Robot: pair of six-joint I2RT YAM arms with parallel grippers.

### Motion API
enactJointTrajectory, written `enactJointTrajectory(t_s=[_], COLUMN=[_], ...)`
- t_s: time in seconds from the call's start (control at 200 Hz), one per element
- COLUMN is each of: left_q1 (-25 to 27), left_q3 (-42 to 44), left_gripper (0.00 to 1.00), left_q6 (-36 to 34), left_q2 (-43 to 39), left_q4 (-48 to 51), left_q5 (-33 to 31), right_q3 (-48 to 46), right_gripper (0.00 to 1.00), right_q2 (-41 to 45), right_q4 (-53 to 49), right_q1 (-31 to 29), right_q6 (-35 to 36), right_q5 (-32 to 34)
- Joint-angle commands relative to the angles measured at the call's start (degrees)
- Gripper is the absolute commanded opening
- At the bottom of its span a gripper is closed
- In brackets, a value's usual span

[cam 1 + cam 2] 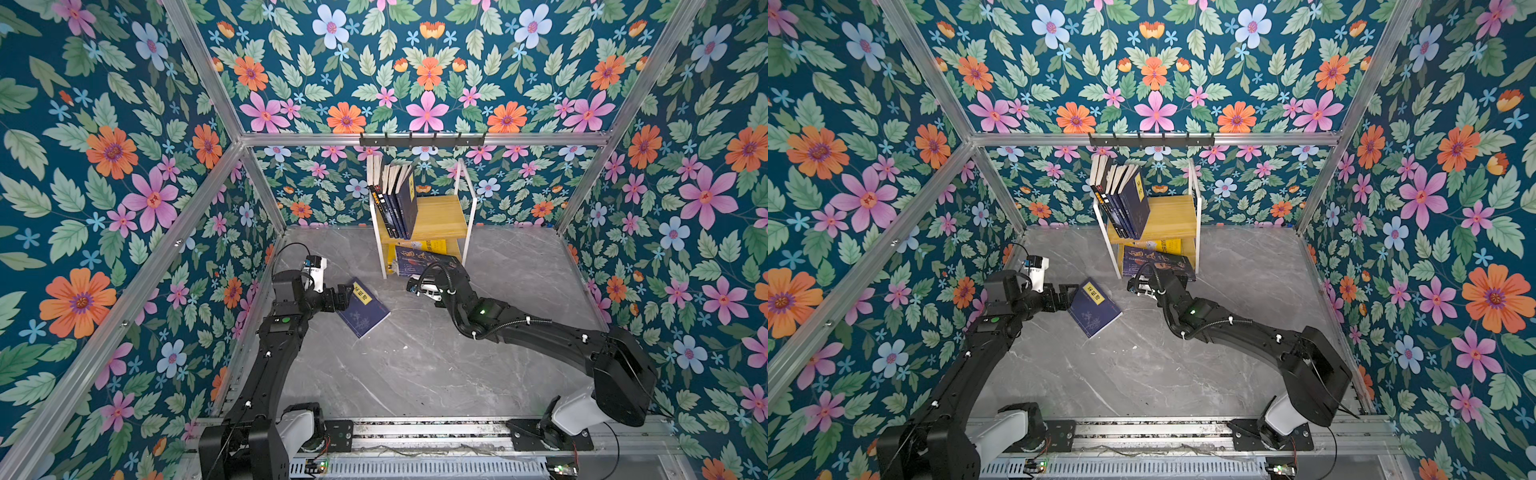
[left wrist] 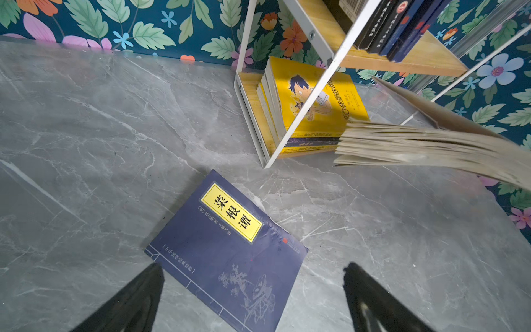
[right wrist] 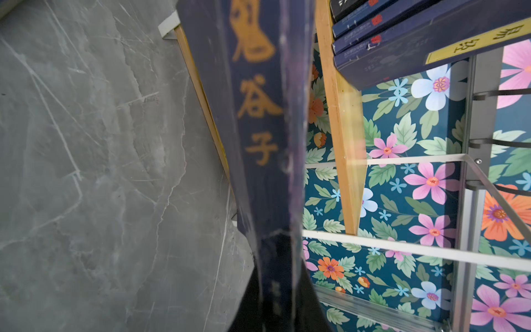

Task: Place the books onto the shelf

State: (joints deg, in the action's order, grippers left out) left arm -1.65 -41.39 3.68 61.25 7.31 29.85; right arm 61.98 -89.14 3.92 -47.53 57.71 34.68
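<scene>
A navy book with a yellow title label [image 1: 365, 311] [image 1: 1096, 309] [image 2: 230, 247] lies flat on the grey floor. My left gripper [image 1: 347, 297] [image 2: 254, 268] hovers open at its near edge, its fingers either side of the cover. My right gripper [image 1: 446, 270] [image 3: 275, 287] is shut on a dark purple-blue book [image 1: 424, 259] [image 1: 1158, 262] [image 3: 264, 129], held tilted at the front of the shelf's [image 1: 440, 216] [image 1: 1171, 216] lower tier. Its pages [image 2: 416, 146] fan out. A yellow book [image 1: 428, 245] [image 2: 313, 100] lies flat on that lower tier. Several books [image 1: 395, 195] [image 1: 1121, 199] stand leaning on the upper board.
A black hook rail [image 1: 422, 139] runs along the back wall just above the shelf. Floral walls with aluminium struts [image 1: 266, 195] close in the left, back and right. The arms' base rail [image 1: 415, 430] crosses the front edge.
</scene>
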Motion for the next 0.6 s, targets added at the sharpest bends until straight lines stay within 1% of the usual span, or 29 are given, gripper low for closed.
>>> enactJointTrajectory(t_s=[0.0, 0.1, 0.19, 0.2, 0.24, 0.335, 0.45, 0.52, 0.595], left_q1=[-0.02, -0.02, -0.02, -0.02, -0.04, -0.11, -0.02, -0.06, -0.13], left_q3=[0.01, -0.46, -0.07, 0.0, 0.05, -0.58, 0.05, -0.3, -1.14], left_gripper=[1.0, 1.0, 1.0, 1.0, 1.0, 1.0, 1.0, 1.0, 1.0], left_q6=[-0.87, -1.0, -1.6, -1.65, -1.75, -1.49, -1.69, -2.08, -2.05], left_q2=[-0.11, 0.16, -0.26, -0.26, -0.18, 0.25, -0.03, 0.27, 0.53], left_q4=[-1.29, -0.74, -0.97, -0.98, -0.93, -0.55, -1.16, -0.54, 0.16], left_q5=[0.59, -0.04, -0.15, -0.07, 0.07, 0.07, 0.63, 0.43, -0.36], right_q3=[2.0, 4.58, 4.94, 5.0, 5.91, 7.51, 8.22, 9.74, 10.14], right_gripper=[0.0, 0.0, 0.0, 0.0, 0.0, 0.0, 0.0, 0.0, 0.0], right_q2=[-1.99, -4.61, -5.34, -6.88, -8.32, -10.51, -12.65, -14.31, -15.1], right_q4=[7.74, 9.19, 13.06, 13.37, 13.93, 15.87, 19.28, 20.06, 23.7], right_q1=[0.89, 1.43, 1.8, 1.88, 2.15, 2.74, 3.77, 4.35, 4.7], right_q6=[3.3, 4.77, 6.21, 6.26, 6.36, 7.47, 8.6, 9.26, 10.73], right_q5=[-0.03, 1.83, 1.7, 1.71, 2.0, 2.93, 2.5, 3.9, 5.05])
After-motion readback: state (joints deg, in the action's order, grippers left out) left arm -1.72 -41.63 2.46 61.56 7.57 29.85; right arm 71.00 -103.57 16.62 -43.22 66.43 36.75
